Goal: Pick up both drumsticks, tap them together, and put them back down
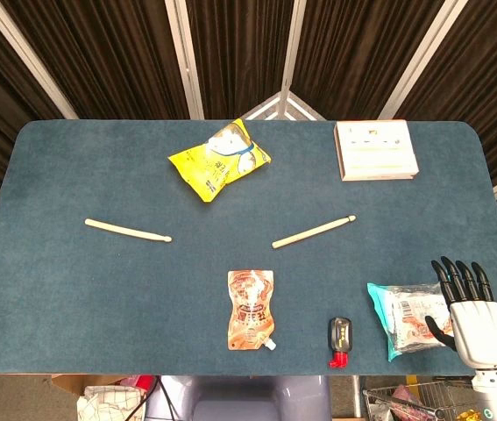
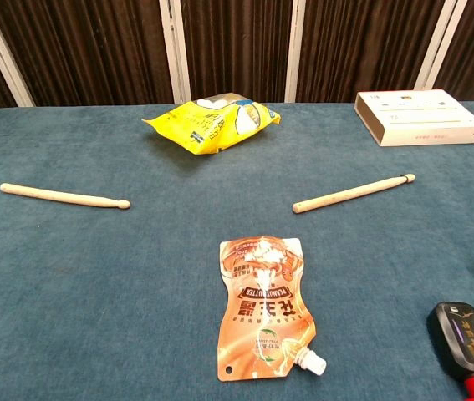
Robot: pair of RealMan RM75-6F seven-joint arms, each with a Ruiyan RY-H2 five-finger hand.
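Two pale wooden drumsticks lie on the blue table. The left drumstick point(image 1: 128, 231) point(image 2: 63, 196) rests left of centre, its tip pointing right. The right drumstick point(image 1: 313, 231) point(image 2: 353, 193) lies right of centre, slanted, with its tip toward the far right. My right hand point(image 1: 469, 311) hovers at the table's near right corner in the head view, fingers straight and apart, holding nothing, well short of the right drumstick. The chest view does not show it. A fingertip of my left hand shows at the left edge of the head view.
A yellow snack bag point(image 1: 219, 160) point(image 2: 212, 122) lies at the back centre, a white box point(image 1: 374, 149) point(image 2: 418, 116) at the back right. An orange spout pouch point(image 1: 252, 309) point(image 2: 265, 307) sits front centre, beside a black-and-red bottle point(image 1: 340, 340) point(image 2: 466, 340). A teal packet point(image 1: 406, 315) lies by my right hand.
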